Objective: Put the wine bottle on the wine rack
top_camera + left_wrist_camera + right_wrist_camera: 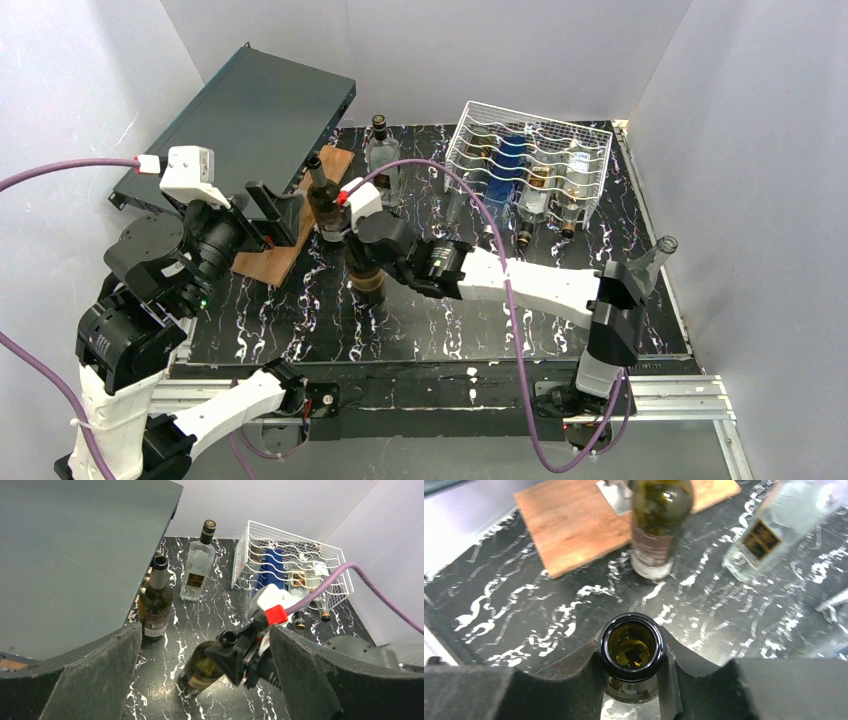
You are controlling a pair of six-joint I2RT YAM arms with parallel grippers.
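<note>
**Wine bottle clamped at the neck, not on the rack**

Wine bottle (200, 669) is out on the black marbled table (450, 320), left of centre and well apart from the wine rack (480, 135). Dark glass, pale label, mouth open with no cork.

Right gripper (633, 652) is closed on its neck just below the lip. The wrist view shows its fingers (569, 675) pressed in on both sides of the glass. Can't tell whether the base is on the table or just off it.

Left gripper (272, 208) is spread wide with nothing in it, hanging over the left side above the wooden board (290, 250).

Rack sits at the back right. White wire, wavy rows. Several bottles already lie in it, a blue one (513, 155) among them, and two necks poke out the front edge.

Other stuff:
- dark bottle (320, 190), upright at the edge of the board, just behind the held one
- clear bottle (380, 150) with a black cap, upright further back, between the dark bottle and the rack
- dark-teal case (240, 115), flat, tilted up at the back left
</note>
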